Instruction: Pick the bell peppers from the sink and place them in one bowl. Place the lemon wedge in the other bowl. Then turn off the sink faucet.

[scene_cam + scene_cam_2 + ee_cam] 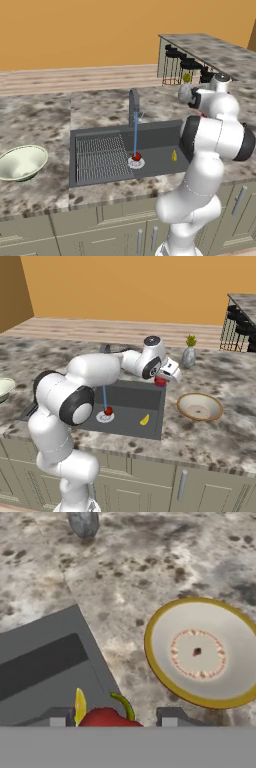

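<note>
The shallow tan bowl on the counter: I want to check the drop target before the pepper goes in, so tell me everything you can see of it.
The shallow tan bowl is plate-like, with a brownish-yellow rim, a pale cream inside and a reddish ring pattern around a dark centre spot. It looks glazed, like ceramic. It sits upright on the speckled counter to the right of the sink, apart from its edge. Nothing lies in it and nothing touches it but the counter.

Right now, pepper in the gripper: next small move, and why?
Probably carry it right, over the shallow tan bowl, then release. The gripper holds one red pepper above the sink's right edge; the bowl sits just beyond, unfilled.
</note>
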